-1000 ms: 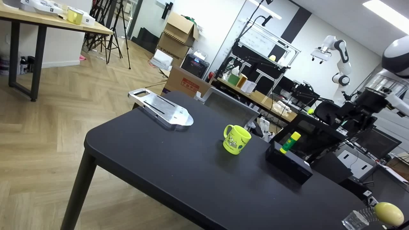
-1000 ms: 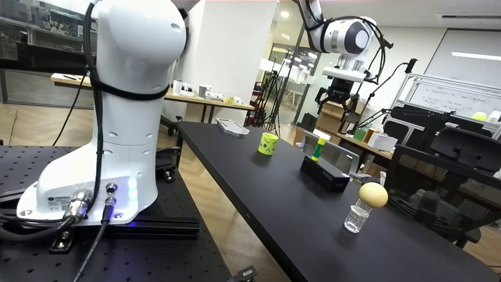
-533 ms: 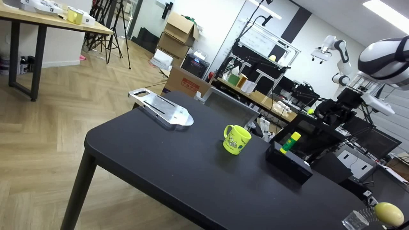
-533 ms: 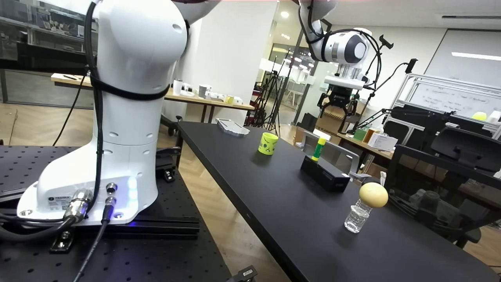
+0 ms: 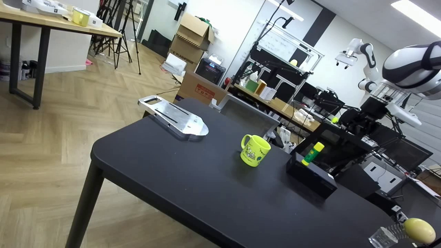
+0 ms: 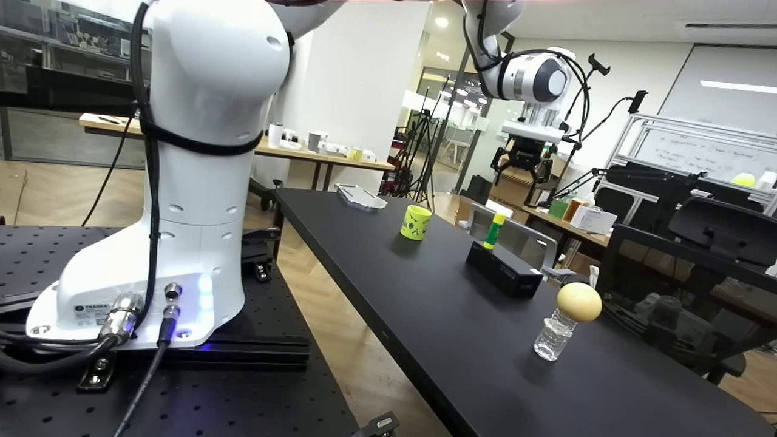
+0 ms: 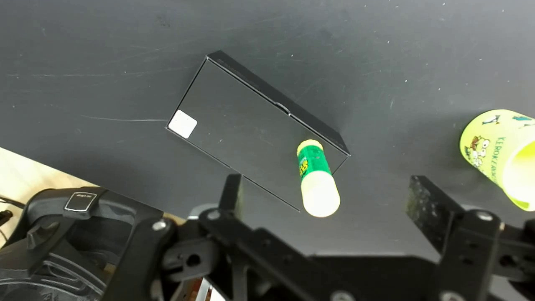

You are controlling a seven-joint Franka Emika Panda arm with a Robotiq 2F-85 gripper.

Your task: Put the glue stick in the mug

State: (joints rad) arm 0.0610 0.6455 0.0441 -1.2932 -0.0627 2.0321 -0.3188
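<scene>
My fingers [image 7: 436,211] are black, dotted with silver. The glue stick [image 7: 315,161] shows a green label with yellow lettering between yellow ends; the mug [image 7: 491,148] is lime yellow-green, printed with cartoon figures and lettering. The box [image 7: 246,121] is black with a white square; the table [image 7: 104,96] dark grey, flecked and streaked pale; the ball [image 6: 579,302] yellow.

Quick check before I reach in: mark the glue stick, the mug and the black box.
Glue stick [image 7: 316,174]: wrist view, where green label meets pale cap.
Mug [image 5: 254,151]: in an exterior view, on its printed side.
Black box [image 7: 256,133]: wrist view, middle of its top face.
</scene>
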